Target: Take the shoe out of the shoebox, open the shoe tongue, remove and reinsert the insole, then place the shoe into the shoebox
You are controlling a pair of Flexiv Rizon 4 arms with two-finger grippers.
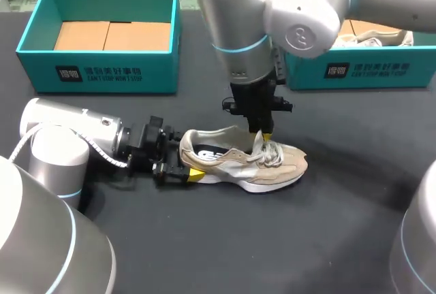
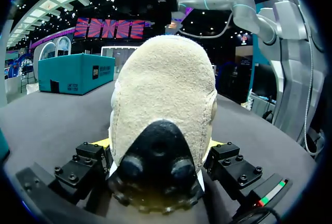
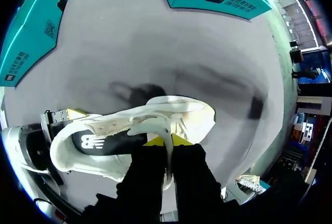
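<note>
A beige sneaker (image 1: 238,161) lies on its sole on the dark table, toe pointing right. My left gripper (image 1: 185,162) lies low at its heel. In the left wrist view the heel (image 2: 163,94) fills the gap, and both fingers press its sides. My right gripper (image 1: 261,135) hangs straight down over the laces. In the right wrist view its yellow fingertips (image 3: 179,140) are shut on the pale tongue (image 3: 155,126), which is pulled up between them. The black insole (image 3: 109,143) shows inside the shoe's opening.
An open teal shoebox (image 1: 99,73) with a cardboard floor stands at the back left. A second teal box (image 1: 361,69) at the back right holds something pale. Bare dark table lies in front of the shoe.
</note>
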